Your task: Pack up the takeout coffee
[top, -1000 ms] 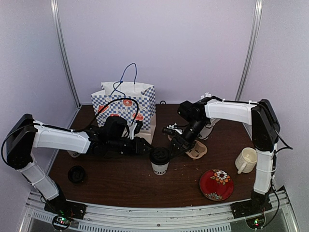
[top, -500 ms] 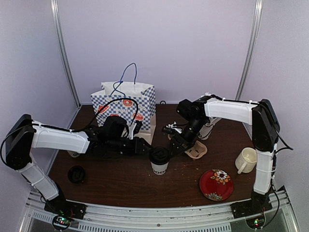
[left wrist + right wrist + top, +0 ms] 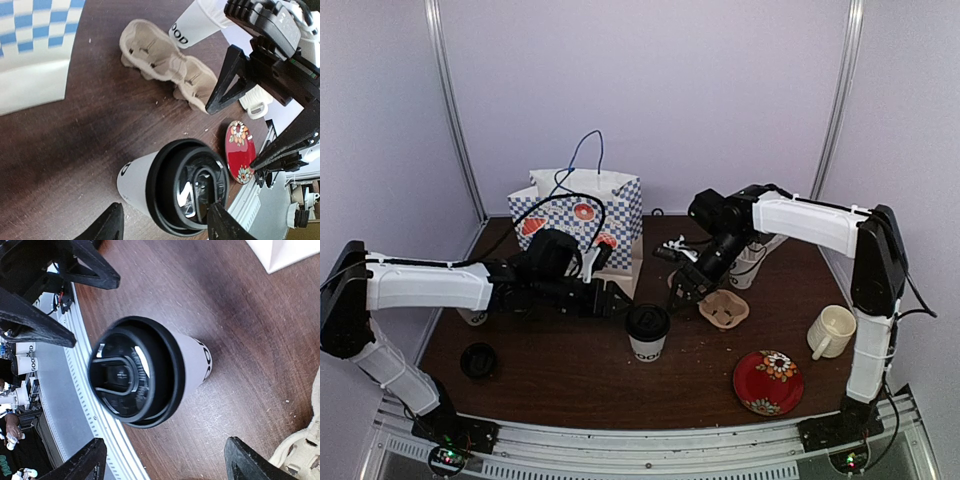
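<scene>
A takeout coffee cup [image 3: 648,334], white with black lettering and a black lid, stands upright on the dark wooden table [image 3: 560,375] between my two grippers. My left gripper [image 3: 617,303] is just left of it, open. In the left wrist view its jaws [image 3: 165,227] are clear of the lidded cup [image 3: 175,186], which stands just beyond the fingertips. My right gripper [image 3: 686,290] hovers up and right of the cup, open wide. The right wrist view looks down on the cup [image 3: 145,372], with nothing between the fingers [image 3: 165,465]. Another lettered cup [image 3: 750,268] stands behind the right arm.
A two-slot pulp cup carrier [image 3: 725,309] lies right of the cup. A blue-checked paper bag [image 3: 582,222] stands at the back. A cream mug [image 3: 830,330] and a red flowered plate [image 3: 768,381] sit at the right. A loose black lid [image 3: 478,360] lies front left.
My left gripper's jaws have widened off the lidded cup and the arm has drawn back to the left. The right gripper has lifted back from the cup. The cup stays standing.
</scene>
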{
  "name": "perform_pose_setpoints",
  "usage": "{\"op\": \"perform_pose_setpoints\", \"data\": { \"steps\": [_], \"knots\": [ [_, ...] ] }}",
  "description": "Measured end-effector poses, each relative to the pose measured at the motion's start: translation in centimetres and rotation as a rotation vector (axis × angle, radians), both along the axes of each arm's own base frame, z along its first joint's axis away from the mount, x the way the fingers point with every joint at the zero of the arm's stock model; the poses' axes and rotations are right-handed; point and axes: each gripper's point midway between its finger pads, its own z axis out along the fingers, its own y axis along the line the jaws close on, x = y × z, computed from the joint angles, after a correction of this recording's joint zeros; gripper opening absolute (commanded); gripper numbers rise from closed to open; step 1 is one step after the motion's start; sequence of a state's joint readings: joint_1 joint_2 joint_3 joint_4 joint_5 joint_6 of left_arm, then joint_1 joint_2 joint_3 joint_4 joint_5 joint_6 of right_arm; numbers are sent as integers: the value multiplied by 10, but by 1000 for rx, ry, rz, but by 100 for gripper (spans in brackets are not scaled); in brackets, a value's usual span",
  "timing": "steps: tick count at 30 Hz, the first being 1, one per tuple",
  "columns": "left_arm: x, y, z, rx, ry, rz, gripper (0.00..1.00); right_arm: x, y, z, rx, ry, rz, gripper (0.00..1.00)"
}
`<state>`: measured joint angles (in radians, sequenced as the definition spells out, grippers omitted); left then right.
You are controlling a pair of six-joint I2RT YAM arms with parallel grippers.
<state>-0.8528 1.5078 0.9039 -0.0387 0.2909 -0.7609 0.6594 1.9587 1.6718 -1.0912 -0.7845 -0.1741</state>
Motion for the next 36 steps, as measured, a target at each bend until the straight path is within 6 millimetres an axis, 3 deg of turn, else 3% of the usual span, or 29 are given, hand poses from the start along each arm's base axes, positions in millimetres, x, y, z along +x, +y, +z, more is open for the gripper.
{"op": "perform_pose_setpoints", "data": {
  "steps": [6,12,14,15,19,22,26,31,36],
  "knots": [
    [5,1,27,17,-95,-25,63,4,0,32,49,-70,22,85],
    [7,10,57,98,-245,-87,82,17,-18,84,121,-205,25,88],
    [9,12,68,137,-297,-108,86,23,-35,110,155,-278,-1,89],
    [10,12,73,154,-322,-119,96,27,-46,125,173,-321,-24,90],
    [7,11,93,238,-425,-181,98,37,-98,185,242,-517,-146,92],
    [4,5,100,288,-480,-230,97,39,-134,209,259,-618,-245,92],
    [1,-5,89,370,-514,-313,94,51,-171,214,249,-656,-383,91],
    [-6,-18,62,469,-491,-424,94,78,-210,191,210,-589,-546,90],
    [-20,-30,38,527,-473,-527,95,86,-220,177,210,-533,-602,90]
  ]
}}
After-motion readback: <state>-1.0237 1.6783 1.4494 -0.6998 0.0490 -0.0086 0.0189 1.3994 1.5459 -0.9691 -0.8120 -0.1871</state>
